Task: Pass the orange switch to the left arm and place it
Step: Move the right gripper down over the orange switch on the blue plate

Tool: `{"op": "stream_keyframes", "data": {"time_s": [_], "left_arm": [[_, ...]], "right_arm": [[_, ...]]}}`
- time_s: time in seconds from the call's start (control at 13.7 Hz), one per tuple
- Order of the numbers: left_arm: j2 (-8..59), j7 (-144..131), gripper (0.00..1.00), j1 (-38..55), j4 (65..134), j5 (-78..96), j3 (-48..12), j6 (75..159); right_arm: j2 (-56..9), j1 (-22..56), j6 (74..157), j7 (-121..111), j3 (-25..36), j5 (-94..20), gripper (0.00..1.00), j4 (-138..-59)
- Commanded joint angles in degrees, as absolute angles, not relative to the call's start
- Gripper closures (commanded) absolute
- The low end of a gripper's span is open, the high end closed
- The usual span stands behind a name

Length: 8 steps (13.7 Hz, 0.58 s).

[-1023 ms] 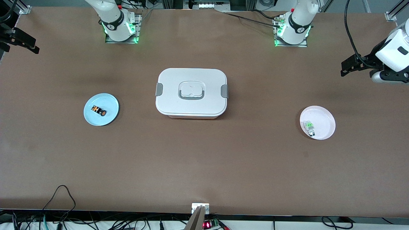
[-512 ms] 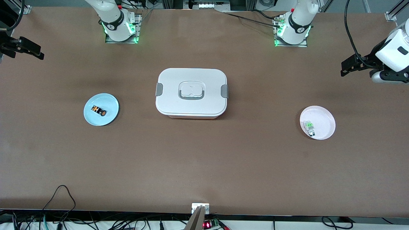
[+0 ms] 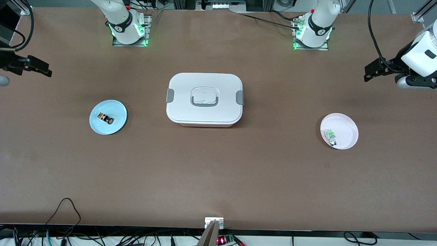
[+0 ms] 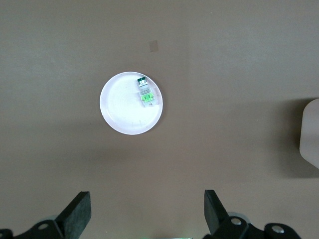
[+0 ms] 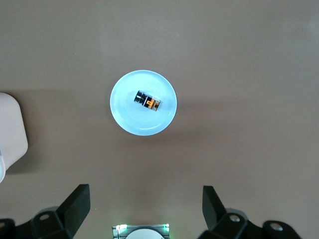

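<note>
Switch (image 3: 105,118) lies on the blue plate (image 3: 117,109), toward the right arm's end — tiny, light, stiff; best pinched across its black body. Both grippers — right (image 5: 144,211) and left (image 4: 147,214) — hang spread and empty, away from the box (image 3: 204,99).

High front overview of the whole table (image 3: 218,177); both wrist views straight down, one plate each.
</note>
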<state>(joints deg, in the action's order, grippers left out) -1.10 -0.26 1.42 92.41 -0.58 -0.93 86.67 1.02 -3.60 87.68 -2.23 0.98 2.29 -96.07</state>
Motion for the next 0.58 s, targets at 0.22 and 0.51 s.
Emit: {"op": "stream_keyframes", "data": {"time_s": [0.22,0.51], "left_arm": [[-0.4,-0.6,0.00,1.5,90.5,-0.1,-1.3,85.3],[-0.4,-0.6,0.00,1.9,89.7,-0.1,-1.3,85.3]], "right_arm": [[-3.9,-2.6,88.7,-1.3,0.6,2.0,0.00,-94.9],[-8.5,-2.7,90.1,3.1,1.0,1.2,0.00,-95.4]]}}
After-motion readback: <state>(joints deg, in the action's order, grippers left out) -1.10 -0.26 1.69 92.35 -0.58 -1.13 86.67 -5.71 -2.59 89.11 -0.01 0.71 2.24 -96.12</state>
